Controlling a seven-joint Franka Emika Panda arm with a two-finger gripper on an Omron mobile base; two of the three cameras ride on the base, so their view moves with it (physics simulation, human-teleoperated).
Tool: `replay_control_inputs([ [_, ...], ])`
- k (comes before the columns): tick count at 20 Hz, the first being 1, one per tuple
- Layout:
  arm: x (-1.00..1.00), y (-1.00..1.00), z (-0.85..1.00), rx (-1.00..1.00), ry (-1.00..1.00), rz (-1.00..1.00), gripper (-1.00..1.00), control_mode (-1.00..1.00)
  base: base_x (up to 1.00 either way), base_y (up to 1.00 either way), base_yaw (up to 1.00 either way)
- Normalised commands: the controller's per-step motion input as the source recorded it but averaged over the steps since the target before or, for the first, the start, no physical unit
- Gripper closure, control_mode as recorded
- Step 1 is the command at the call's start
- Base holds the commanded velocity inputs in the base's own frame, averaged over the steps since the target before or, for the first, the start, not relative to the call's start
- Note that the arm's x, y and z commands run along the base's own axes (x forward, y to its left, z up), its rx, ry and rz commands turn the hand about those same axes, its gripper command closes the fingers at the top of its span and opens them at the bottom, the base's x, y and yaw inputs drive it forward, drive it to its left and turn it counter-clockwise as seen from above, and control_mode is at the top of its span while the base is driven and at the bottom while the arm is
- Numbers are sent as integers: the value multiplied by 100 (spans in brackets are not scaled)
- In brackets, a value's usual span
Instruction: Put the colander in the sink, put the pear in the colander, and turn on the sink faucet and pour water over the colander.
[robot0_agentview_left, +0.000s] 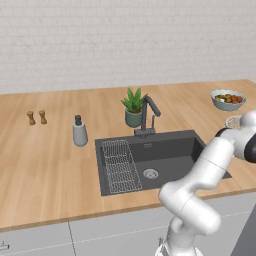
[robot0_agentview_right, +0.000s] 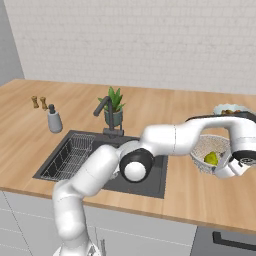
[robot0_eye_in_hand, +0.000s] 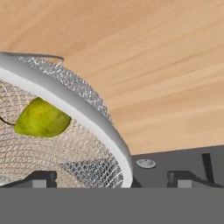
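The colander (robot0_agentview_right: 207, 145), a round white-silver mesh bowl, stands on the wooden counter to the right of the sink (robot0_agentview_right: 150, 172). Inside it lies the yellow-green pear (robot0_agentview_right: 211, 158). In the hand view the colander's rim (robot0_eye_in_hand: 83, 114) curves down between my fingertips, with the pear (robot0_eye_in_hand: 42, 118) inside on the left. My gripper (robot0_eye_in_hand: 113, 180) is open and straddles that rim at the bowl's near side, holding nothing. The sink (robot0_agentview_left: 165, 150) is a dark basin with a silver drain (robot0_agentview_left: 150, 174). The dark sink faucet (robot0_agentview_left: 149, 114) stands behind it, its spout angled to the right.
A flat wire rack (robot0_agentview_left: 120, 166) lies in the sink's left part. A potted plant (robot0_agentview_left: 133, 107) stands beside the faucet, a soap dispenser (robot0_agentview_left: 79, 131) and two small shakers (robot0_agentview_left: 36, 117) further left. A grey-blue fruit bowl (robot0_agentview_left: 228, 99) sits behind the colander.
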Motion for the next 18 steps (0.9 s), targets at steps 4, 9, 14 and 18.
replay_control_inputs([
  [4, 7, 4, -20, -4, 0, -10, -100, -100, 0, 0, 0],
  [9, 2, 4, -15, -5, 0, -5, -100, -100, 0, 0, 0],
  [14, 5, 12, -14, -7, 0, -2, -100, -100, 0, 0, 0],
  [18, 3, 11, -15, -10, -1, 0, -100, -100, 0, 0, 0],
])
